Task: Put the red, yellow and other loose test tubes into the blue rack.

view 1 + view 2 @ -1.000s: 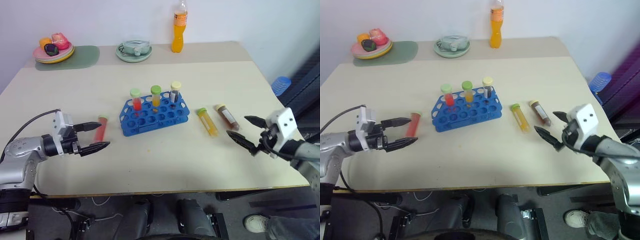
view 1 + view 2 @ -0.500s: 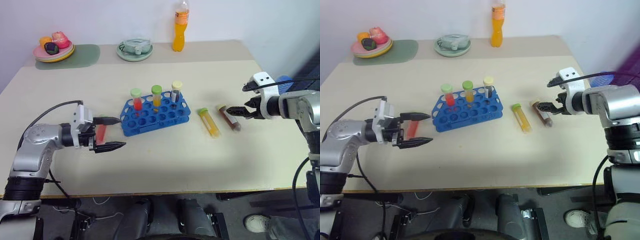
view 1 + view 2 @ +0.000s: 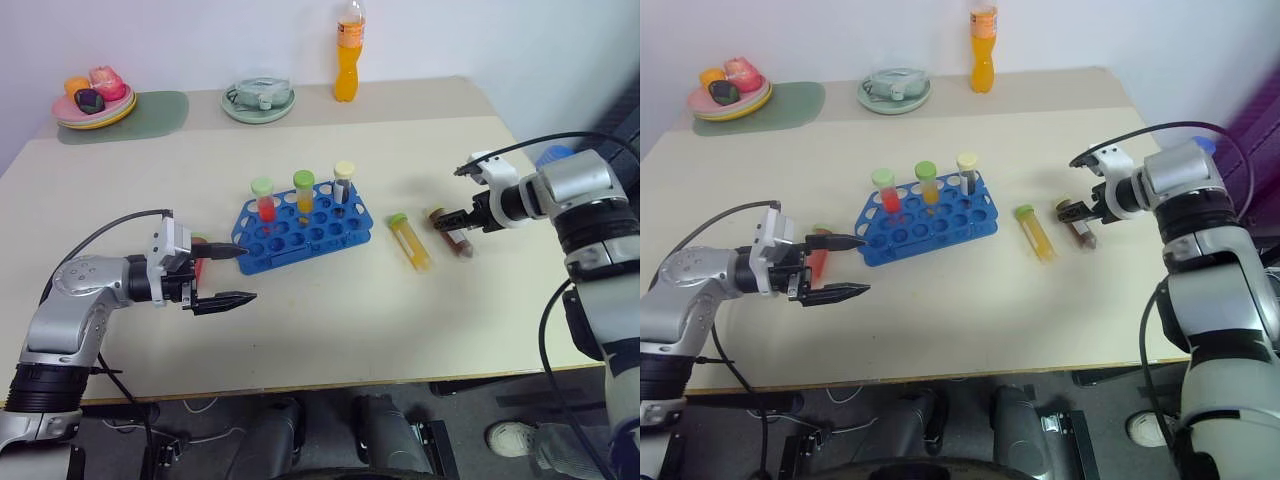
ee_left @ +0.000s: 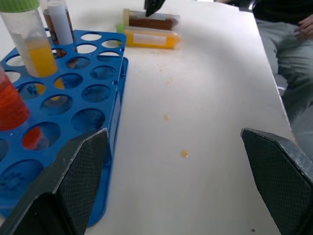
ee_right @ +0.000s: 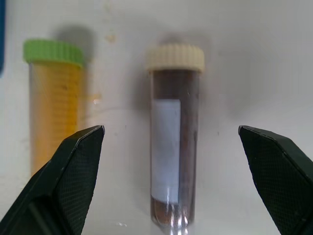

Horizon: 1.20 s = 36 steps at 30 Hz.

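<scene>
1. Bright blue plastic marks the blue rack [image 3: 306,228], which sits near the middle of the beige table [image 3: 330,320] with three capped tubes standing in its far row: a red-filled tube [image 3: 264,198], a yellow-filled tube [image 3: 304,192] and a dark-filled tube [image 3: 344,182].
2. The loose red tube [image 3: 200,262] lies flat on the table at the rack's 9 o'clock, just beside the rack's near-left corner.
3. The left gripper [image 3: 237,274] points toward the rack with its two black fingers spread wide; the red tube lies behind the base of the fingers, and whether they touch it cannot be told.
4. The left wrist view looks along the rack's holes and across the bare tabletop, both fingers far apart at the edges.
5. The loose yellow tube [image 3: 411,241], green-capped, lies flat at the rack's 3 o'clock, cap toward the far side of the table.
6. The brown tube [image 5: 172,147], with a cream cap and a white label, lies just beside the yellow tube, on its 3 o'clock side, the two parallel and not touching.
7. The right gripper [image 3: 450,224] hangs over the brown tube, angled downward, fingers spread wide; in the right wrist view the brown tube lies between the fingertips [image 5: 73,171] and the yellow tube sits next to one of them, neither gripped.
8. At the table's 12 o'clock edge stand an orange drink bottle [image 3: 347,62] and a pale green dish [image 3: 257,101]; at 10 o'clock a plate of toy food [image 3: 92,96] rests on a green mat [image 3: 150,113].
</scene>
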### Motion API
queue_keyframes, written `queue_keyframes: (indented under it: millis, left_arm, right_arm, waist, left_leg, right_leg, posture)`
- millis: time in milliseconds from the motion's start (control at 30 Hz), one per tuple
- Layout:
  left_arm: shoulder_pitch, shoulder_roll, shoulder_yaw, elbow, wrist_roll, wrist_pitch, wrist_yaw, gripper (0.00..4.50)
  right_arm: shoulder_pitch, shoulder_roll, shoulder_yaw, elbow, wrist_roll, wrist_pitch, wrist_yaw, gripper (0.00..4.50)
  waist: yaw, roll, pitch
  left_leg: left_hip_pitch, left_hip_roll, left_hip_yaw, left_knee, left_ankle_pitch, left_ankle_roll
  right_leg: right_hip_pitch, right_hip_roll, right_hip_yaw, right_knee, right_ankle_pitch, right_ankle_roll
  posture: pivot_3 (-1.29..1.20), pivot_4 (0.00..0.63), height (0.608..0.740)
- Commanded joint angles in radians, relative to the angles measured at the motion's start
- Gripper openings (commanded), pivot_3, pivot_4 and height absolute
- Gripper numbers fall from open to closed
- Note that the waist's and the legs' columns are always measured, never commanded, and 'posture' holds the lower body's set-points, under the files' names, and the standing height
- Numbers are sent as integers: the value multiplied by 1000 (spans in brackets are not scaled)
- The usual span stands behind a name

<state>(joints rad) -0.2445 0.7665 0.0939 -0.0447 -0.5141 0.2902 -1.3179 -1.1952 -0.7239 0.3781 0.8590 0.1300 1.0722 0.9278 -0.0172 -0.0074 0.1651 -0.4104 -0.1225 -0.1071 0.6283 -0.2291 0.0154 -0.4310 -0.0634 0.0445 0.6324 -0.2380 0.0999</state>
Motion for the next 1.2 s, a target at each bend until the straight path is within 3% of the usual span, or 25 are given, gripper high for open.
queue_keyframes:
  millis: [33, 433, 667, 700, 900, 1067, 1133, 1200]
  left_arm:
    - [16, 6, 24, -47, -27, 9, 8, 4463]
    - [87, 19, 64, -115, -57, 38, 46, 4463]
    - [119, 25, 81, -142, -74, 49, 68, 4500]
    - [123, 24, 81, -144, -73, 48, 72, 4500]
    - [150, 8, 83, -154, -59, 23, 109, 4500]
    - [165, -58, 78, -160, -43, -12, 192, 4500]
    - [164, -84, 70, -153, -35, -23, 217, 4500]
    - [166, -97, 60, -144, -23, -38, 225, 4500]
  right_arm:
    - [-56, 21, 6, 90, -64, -80, 27, 4500]
    - [-69, 102, 7, 320, -227, -310, 34, 4500]
    - [-95, 132, -33, 377, -265, -351, 14, 1071]
    - [-95, 135, -36, 381, -270, -356, 13, 799]
    - [-101, 128, -64, 362, -289, -369, 34, 776]
    - [36, 22, -140, -28, -176, -404, 262, 776]
    - [187, -24, -215, -390, -73, -278, 300, 776]
    - [293, -26, -283, -630, -11, -185, 262, 776]
  waist:
    - [0, 0, 0]
    - [-1, 0, 0]
    - [-3, 0, 0]
    - [-3, 0, 0]
    - [-5, 1, 0]
    - [2, 5, 2]
    - [7, 5, 2]
    - [8, 5, 2]
  left_leg:
    - [0, 0, 0, 0, 0, 0]
    - [1, 0, 0, 1, 0, -1]
    - [1, 0, 0, 0, 1, -1]
    - [1, 0, 0, 0, 1, -1]
    - [2, 0, 0, 0, 1, -2]
    - [1, 0, 0, 0, 1, -2]
    - [1, 0, -1, 0, 1, -1]
    - [1, 0, -2, 0, 0, -1]
  right_leg:
    - [0, 0, 0, 0, 0, 0]
    - [1, 0, 0, 0, 0, 0]
    - [1, 0, 0, 1, 0, -1]
    - [1, 0, 0, 1, 0, -1]
    - [1, 1, 0, 1, 0, -1]
    - [0, 1, 0, 1, 1, -1]
    - [0, 1, 0, 1, 0, -1]
    - [1, 1, -1, 1, 0, -1]
  posture:
    - [0, 150, 740]
    - [0, 150, 740]
    - [0, 150, 740]
    - [0, 150, 740]
    - [0, 150, 740]
    - [0, 150, 740]
    - [0, 150, 740]
    - [0, 150, 740]
